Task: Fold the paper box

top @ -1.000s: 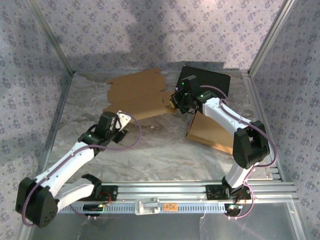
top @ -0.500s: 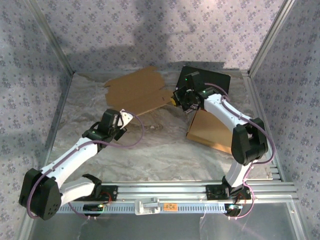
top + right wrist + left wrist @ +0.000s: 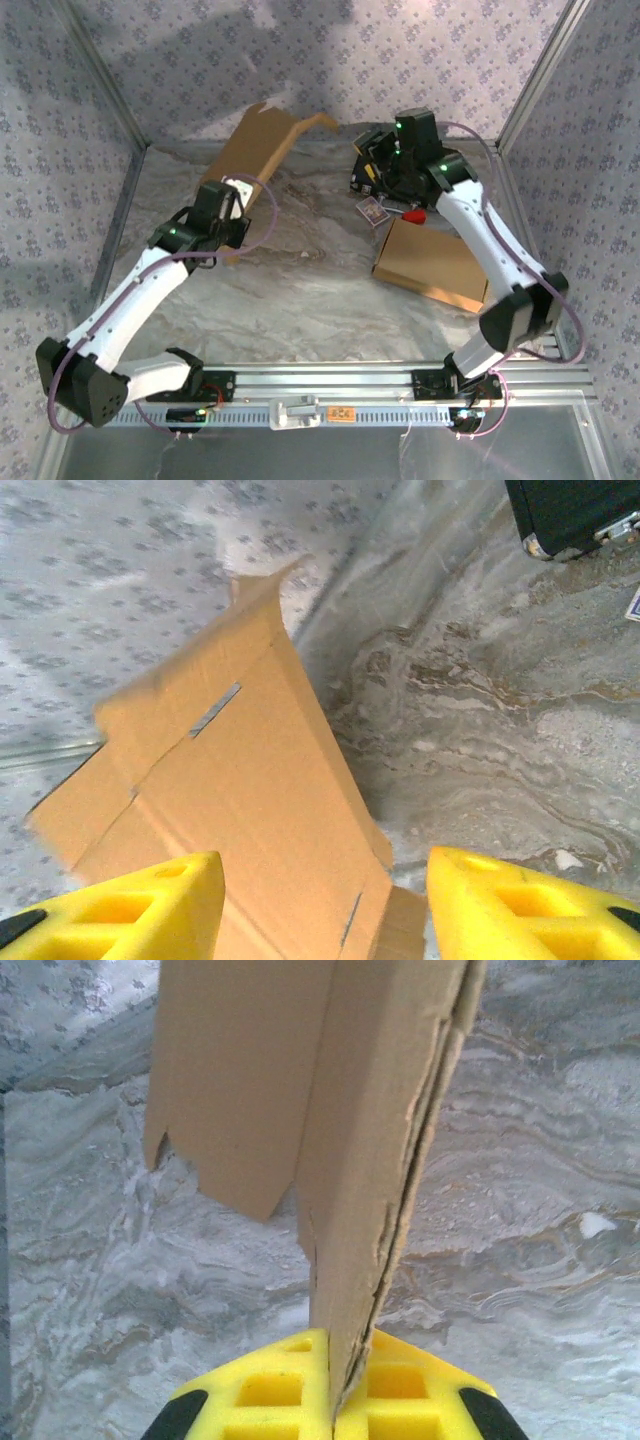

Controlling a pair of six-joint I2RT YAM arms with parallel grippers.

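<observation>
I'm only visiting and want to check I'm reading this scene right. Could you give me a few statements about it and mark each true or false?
1. The left gripper is clamped on the edge of the cardboard sheet. True.
2. The cardboard sheet lies flat on the table. False: it is raised, standing steeply off the table.
3. The right gripper is shut on the sheet. False: its jaws stand open, not gripping it.
4. A second cardboard piece lies flat on the table by the right arm. True.
</observation>
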